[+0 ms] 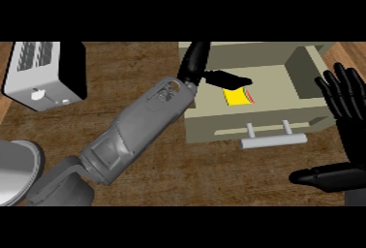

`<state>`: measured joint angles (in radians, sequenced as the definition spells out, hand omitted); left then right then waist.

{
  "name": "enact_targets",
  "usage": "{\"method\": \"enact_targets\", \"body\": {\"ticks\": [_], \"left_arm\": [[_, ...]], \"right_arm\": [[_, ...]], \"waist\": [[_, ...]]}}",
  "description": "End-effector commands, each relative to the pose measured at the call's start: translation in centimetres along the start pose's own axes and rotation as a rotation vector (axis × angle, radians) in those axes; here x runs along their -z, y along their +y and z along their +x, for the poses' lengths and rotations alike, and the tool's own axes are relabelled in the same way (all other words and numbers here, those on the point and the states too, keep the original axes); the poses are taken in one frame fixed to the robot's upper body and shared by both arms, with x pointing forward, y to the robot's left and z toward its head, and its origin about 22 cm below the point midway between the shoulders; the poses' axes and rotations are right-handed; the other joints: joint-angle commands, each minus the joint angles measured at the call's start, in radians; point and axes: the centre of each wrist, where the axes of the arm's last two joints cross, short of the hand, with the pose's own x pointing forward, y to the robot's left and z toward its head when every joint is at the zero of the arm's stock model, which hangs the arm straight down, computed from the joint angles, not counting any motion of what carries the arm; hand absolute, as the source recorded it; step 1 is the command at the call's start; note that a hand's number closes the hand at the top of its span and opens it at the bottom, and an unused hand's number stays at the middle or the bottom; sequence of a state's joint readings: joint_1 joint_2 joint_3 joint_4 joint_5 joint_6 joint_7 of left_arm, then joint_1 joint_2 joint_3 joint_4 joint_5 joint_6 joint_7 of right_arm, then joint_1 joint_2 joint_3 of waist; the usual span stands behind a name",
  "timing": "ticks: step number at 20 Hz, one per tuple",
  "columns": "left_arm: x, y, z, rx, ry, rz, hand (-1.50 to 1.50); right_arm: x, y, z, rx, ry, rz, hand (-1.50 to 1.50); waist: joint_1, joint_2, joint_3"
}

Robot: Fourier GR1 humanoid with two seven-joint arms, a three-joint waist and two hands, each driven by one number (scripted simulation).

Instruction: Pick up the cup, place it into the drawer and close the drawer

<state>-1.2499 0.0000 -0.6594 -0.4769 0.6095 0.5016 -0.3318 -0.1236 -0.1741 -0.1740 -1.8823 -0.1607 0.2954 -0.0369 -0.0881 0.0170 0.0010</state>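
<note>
My left hand (214, 77) is over the open drawer (307, 65), fingers straight, not holding the yellow cup (238, 96) lying inside. My right hand (343, 106) rests open nearby.

Left forearm (136, 131): grey, boxy, faceted panels; a raised rectangular plate sits mid-length, and small round holes show near the wrist end. Darker grey segment below it, toward the elbow. Left hand (214, 75): glossy black, slim wrist, tapering fingers. Right hand (346, 114): same glossy black, long segmented fingers, thick thumb. Right forearm barely visible.
</note>
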Motion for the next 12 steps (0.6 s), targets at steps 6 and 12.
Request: {"method": "enact_targets", "body": {"ticks": [6,12], "left_arm": [[1.8,-0.7,4.8,-0.135,-0.091,0.046,-1.5],[1.9,1.6,5.2,-0.202,-0.064,0.063,-1.5]], "right_arm": [[-0.7,-0.8,2.5,-0.01,0.0,0.135,1.5],[-2.9,0.1,3.0,-0.188,0.071,0.247,1.5]], "waist": [[0.041,-0.011,-0.001],[0.084,-0.023,-0.001]]}}
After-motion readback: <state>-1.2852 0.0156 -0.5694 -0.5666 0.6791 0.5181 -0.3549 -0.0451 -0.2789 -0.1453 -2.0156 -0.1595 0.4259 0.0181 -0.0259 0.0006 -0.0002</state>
